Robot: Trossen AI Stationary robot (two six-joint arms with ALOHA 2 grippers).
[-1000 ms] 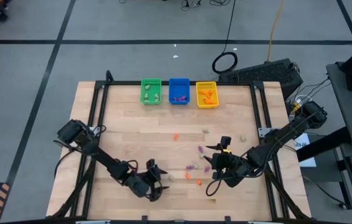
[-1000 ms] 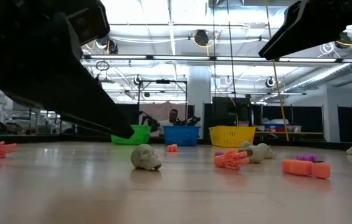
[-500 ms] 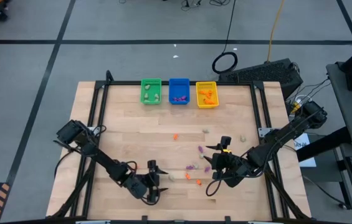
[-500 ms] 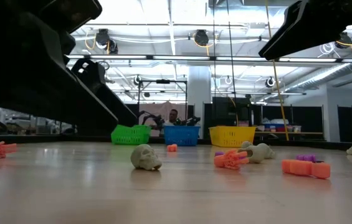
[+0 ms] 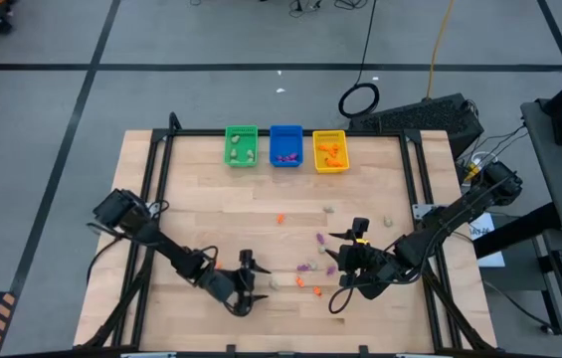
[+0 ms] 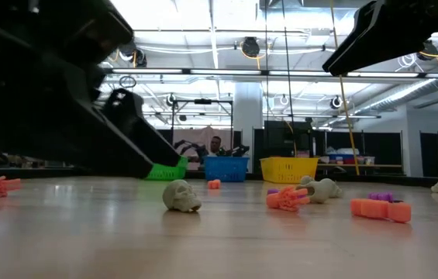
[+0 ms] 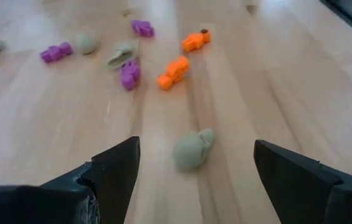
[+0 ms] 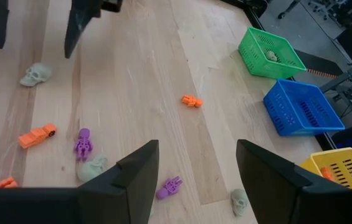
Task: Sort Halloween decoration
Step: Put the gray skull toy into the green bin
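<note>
Presently, item one: my left gripper [image 7: 194, 171], fingers [image 7: 113, 168] spread wide and empty, low over the near part of the table [image 5: 201, 214]. Item two: a pale skull trinket [image 7: 193, 149], lying straight ahead of those fingers and centred in the gap between them, not yet touched; in the high view it sits just beside the left gripper [image 5: 246, 288], toward the table's middle. Its long axis, as I judge it, runs slightly aslant to my line of approach, the rounded cranium nearer me and the narrower jaw end pointing away and a little aside; in the low view the same skull [image 6: 181, 195] sits upright on its base. My left arm is the nearer one to it; a short advance and a closing should take it. Item three: my right gripper [image 8: 194, 180], fingers likewise apart and holding nothing, waiting above the table's near right part. Item four: loose trinkets beyond the skull, orange [image 7: 174, 71], purple [image 7: 130, 73] and pale [image 7: 122, 54], scattered across the near middle. Item five: green bin [image 5: 242, 146], blue bin [image 5: 285, 145], yellow bin [image 5: 329, 152], in a row at the far edge, each already holding pieces; the green holds pale ones, so I judge the skull belongs there.
</note>
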